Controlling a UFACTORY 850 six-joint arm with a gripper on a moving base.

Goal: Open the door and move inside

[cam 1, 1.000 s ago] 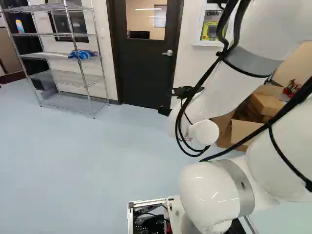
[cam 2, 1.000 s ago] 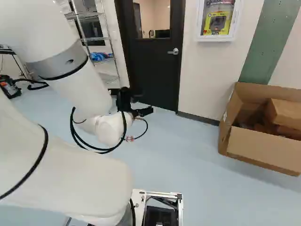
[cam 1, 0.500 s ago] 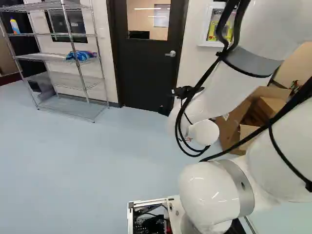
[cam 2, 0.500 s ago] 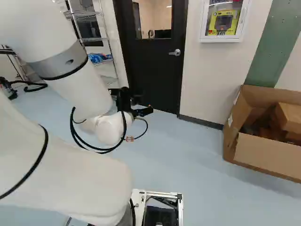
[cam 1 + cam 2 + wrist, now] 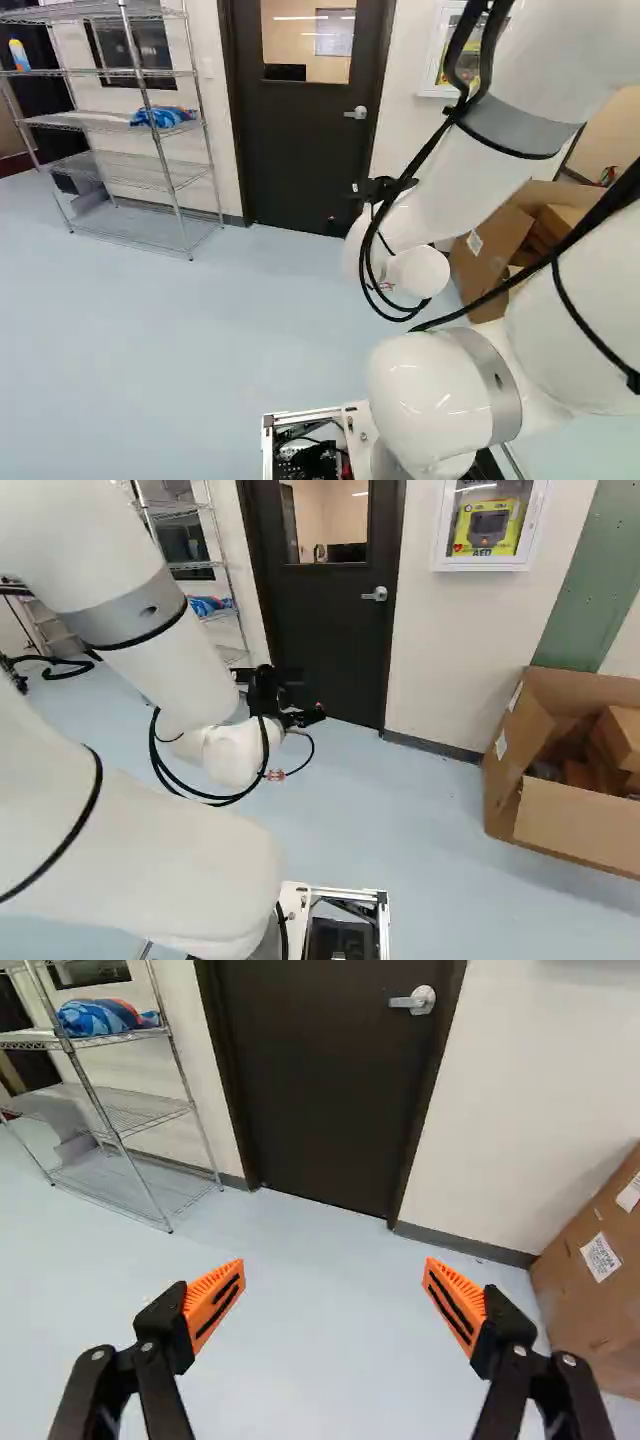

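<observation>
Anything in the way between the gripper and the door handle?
Nothing visible stands between the gripper and the door handle. The wire shelf and the cardboard box stand to either side of the door, off the direct line.

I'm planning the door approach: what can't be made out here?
Door: its top, cut off by the top edge in every view.
Cardboard box: partly behind the arm in the left base view, cut off by an edge in the right.
Beyond the window: mostly hidden by the door in both base views.
</observation>
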